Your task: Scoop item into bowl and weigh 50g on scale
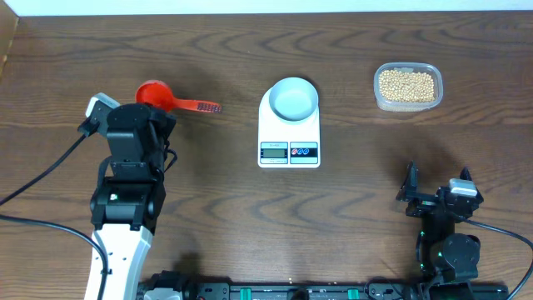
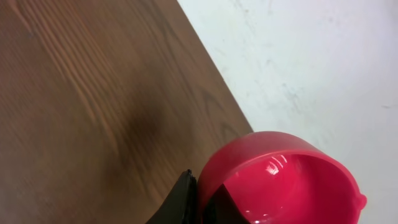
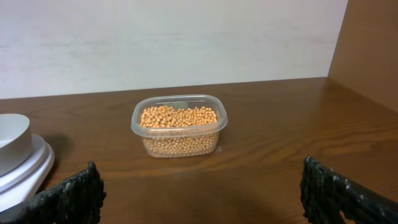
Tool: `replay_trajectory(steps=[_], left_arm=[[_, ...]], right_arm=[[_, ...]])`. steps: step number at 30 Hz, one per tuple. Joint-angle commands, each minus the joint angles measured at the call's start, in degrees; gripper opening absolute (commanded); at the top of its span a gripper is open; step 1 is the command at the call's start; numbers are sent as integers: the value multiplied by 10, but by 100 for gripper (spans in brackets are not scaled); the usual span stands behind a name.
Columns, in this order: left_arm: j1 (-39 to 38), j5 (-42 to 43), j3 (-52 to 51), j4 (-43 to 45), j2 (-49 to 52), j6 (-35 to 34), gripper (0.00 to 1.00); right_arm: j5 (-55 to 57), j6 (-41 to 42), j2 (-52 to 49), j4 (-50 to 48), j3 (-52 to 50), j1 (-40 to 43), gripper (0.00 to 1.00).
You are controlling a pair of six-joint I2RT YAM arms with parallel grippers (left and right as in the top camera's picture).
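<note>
The tan-yellow beans fill a clear plastic tub at the back right, and they also show in the right wrist view. The pale blue-grey bowl stands empty on the white scale at mid-table. A red scoop is held up at the back left, its handle pointing right. My left gripper is at its cup. In the left wrist view the gripper's fingers sit either side of the cup's rim, one outside and one inside. My right gripper is wide open and empty at the front right, facing the tub.
The clear tub stands near the table's back right. In the right wrist view the edge of the bowl and the scale show at the left. A white wall runs behind the table's far edge. Cables trail at the front left.
</note>
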State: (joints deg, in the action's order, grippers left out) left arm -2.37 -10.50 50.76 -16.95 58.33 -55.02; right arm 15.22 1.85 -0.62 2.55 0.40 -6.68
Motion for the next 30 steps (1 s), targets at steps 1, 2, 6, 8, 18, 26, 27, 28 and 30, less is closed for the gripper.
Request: replay_trajectory(steps=[1, 2, 6, 8, 18, 26, 27, 28, 30], left_arm=[[-1, 11, 18, -2, -16, -28, 7], [-1, 14, 19, -2, -17, -27, 7], [-2, 45, 20, -2, -19, -27, 7], [-2, 57, 20, -3, -19, -27, 7], [-2, 60, 20, -28, -19, -27, 7], [-2, 29, 20, -28, -19, -27, 7], [-2, 28, 20, -28, -19, -27, 7], [-2, 25, 20, -28, -19, -27, 7], [-2, 17, 20, -32, -18, -27, 7]], right_arm=[[7, -9, 3, 2, -1, -3, 99], [7, -9, 3, 2, -1, -3, 99], [7, -9, 3, 2, -1, -3, 99], [7, -9, 3, 2, -1, -3, 99], [7, -9, 3, 2, -1, -3, 99], [7, -9, 3, 2, -1, -3, 99], [7, -9, 3, 2, -1, -3, 99], [7, -9, 3, 2, -1, -3, 99], [7, -9, 3, 2, -1, -3, 99]])
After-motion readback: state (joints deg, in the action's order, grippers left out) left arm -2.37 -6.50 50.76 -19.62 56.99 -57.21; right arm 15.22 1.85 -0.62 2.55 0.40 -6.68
